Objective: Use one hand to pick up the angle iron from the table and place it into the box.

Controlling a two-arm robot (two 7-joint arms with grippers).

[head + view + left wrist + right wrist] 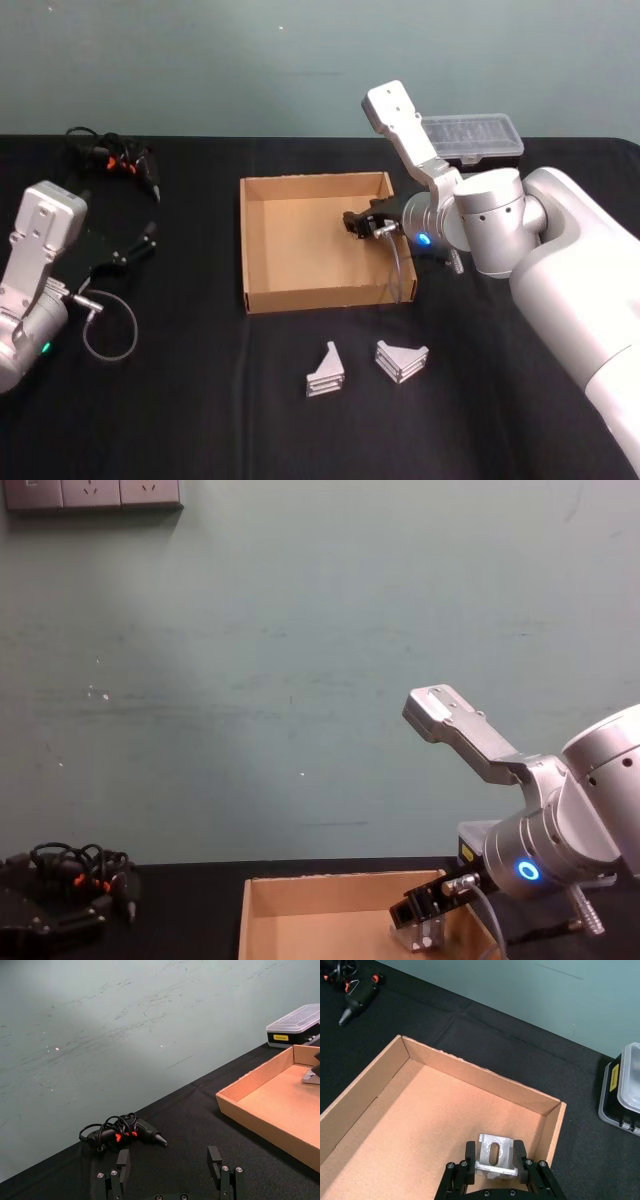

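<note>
Silvery angle iron clamped between right gripper fingers over box; left gripper spread.

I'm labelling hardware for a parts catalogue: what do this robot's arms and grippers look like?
Both arms have rounded silver-grey housings. The right arm carries a glowing blue ring, the left arm a small green light. A thin grey cable loops at each wrist. The left gripper and right gripper are black, with two flat fingers and visible screws.

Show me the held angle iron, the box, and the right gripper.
angle iron [504, 1154]: right wrist view, slotted face beside the slot.
box [320, 297]: head view, near wall.
right gripper [494, 1144]: right wrist view, midway between fingertips, over the box.
</note>
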